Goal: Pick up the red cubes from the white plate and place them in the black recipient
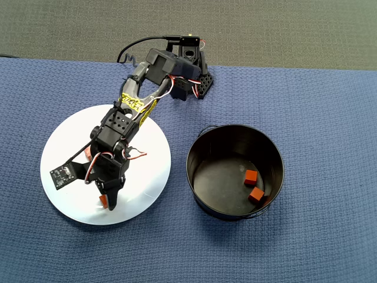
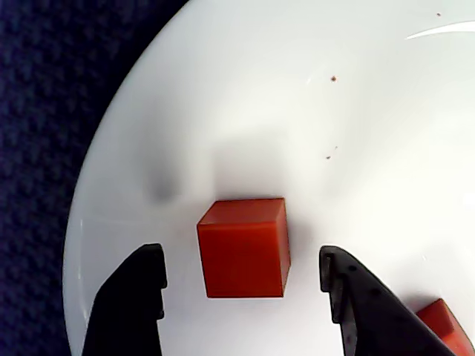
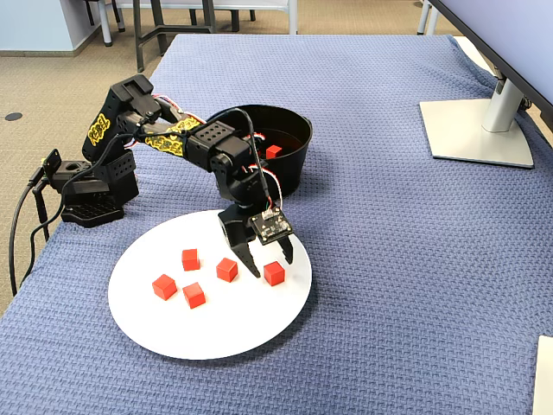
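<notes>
Here, in the overhead view, a blue woven cloth (image 1: 330, 106) covers the table, with a strip of grey-green carpet (image 1: 265, 29) along the top edge; the white plate (image 1: 147, 171) lies at left with the arm (image 1: 135, 100) stretched over it, and the black recipient (image 1: 203, 150) stands just to its right, apart from it, holding two red cubes (image 1: 253, 186) near its right wall (a thin wire handle shows at its upper rim). Most of the plate's contents are hidden by the arm here, though one cube (image 1: 103, 201) peeks out at the gripper (image 1: 108, 202) tip. In the wrist view the gripper (image 2: 241, 271) is spread wide, its two dark fingers (image 2: 133, 297) standing either side of a red cube (image 2: 243, 247) without touching it; the cube sits flat on the glossy plate (image 2: 297, 89), another cube's corner (image 2: 445, 326) shows at the lower right, and dark blue cloth (image 2: 44, 111) fills the left. In the fixed view the cloth (image 3: 415, 259) runs back to a tan floor (image 3: 34, 95) and chair legs, with a monitor stand (image 3: 475, 130) at right. Five cubes (image 3: 189, 258) lie on the plate (image 3: 216, 333), the rightmost cube (image 3: 274, 273) between the open fingers of the gripper (image 3: 270, 263), and a cube (image 3: 273, 151) is visible inside the pot (image 3: 294, 169) behind the arm (image 3: 164, 134).
</notes>
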Motion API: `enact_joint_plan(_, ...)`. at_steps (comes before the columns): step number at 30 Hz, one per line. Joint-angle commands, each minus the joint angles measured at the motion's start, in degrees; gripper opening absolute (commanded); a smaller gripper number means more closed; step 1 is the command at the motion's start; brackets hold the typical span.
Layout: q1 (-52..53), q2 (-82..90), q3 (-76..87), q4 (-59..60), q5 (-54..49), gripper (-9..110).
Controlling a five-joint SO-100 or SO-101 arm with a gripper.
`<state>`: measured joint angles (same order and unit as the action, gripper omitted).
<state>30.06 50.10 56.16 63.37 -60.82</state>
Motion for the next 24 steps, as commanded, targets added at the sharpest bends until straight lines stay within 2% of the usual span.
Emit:
enact_joint_plan(1, -0.5, 0.3, -4.3, -1.6, 1.6, 18)
enact_joint_plan(6, -0.8, -1.3, -5.5, -2.0, 2.6, 14)
enact_joint_plan(12, -0.9, -1.6, -6.3, -2.0, 4.1, 0)
enact_joint_plan(18, -0.2, 3.1, -6.5, -1.8, 8.3, 0)
enact_joint_plan(24, 0.5, 15.9, -6.4, 3.3, 18.5, 0)
